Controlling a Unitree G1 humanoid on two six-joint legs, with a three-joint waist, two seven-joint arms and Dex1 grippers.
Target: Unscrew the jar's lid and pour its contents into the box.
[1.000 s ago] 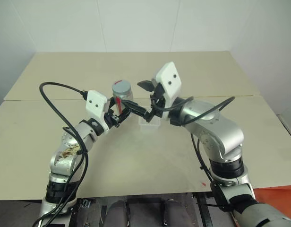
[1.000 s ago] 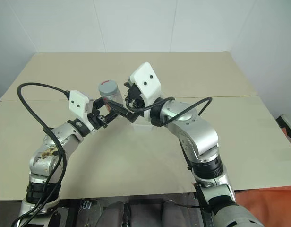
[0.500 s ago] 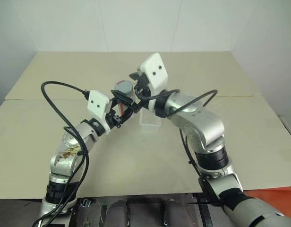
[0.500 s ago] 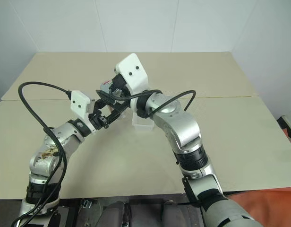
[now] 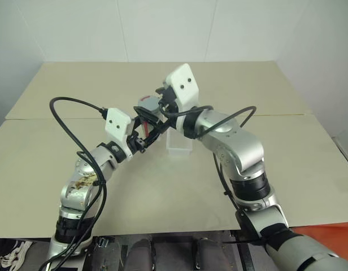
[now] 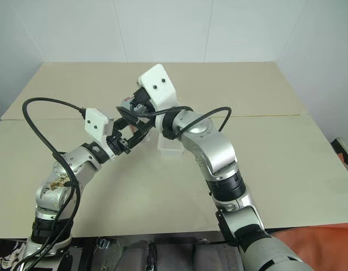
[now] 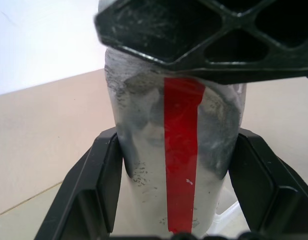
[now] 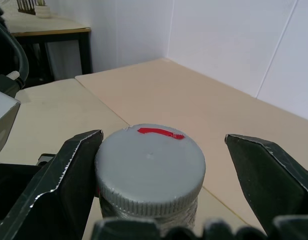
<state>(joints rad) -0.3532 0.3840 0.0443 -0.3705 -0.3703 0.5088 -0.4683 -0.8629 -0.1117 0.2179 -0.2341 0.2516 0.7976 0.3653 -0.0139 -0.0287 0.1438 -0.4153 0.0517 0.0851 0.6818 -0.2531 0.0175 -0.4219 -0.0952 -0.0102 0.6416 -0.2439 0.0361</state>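
While the left claw [image 7: 179, 200] clamps the jar [image 7: 179, 165], the lid [image 8: 150, 165] sits between the open right claw [image 8: 194, 165] fingers.

Beige tabletop [image 5: 230, 186], seam running left to right across middle. Translucent box [image 5: 179, 145] rests on it just near side of seam, centre.

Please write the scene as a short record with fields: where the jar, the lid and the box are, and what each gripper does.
jar: clear, red stripe on its side, held upright above the table
lid: grey, still on the jar, small red mark on top
box: translucent, standing on the table, beside and below the jar
left gripper: jaws shut on the jar's body
right gripper: jaws open, one on each side of the lid, one close beside its rim, the other clearly apart
step: lid not yet unscrewed
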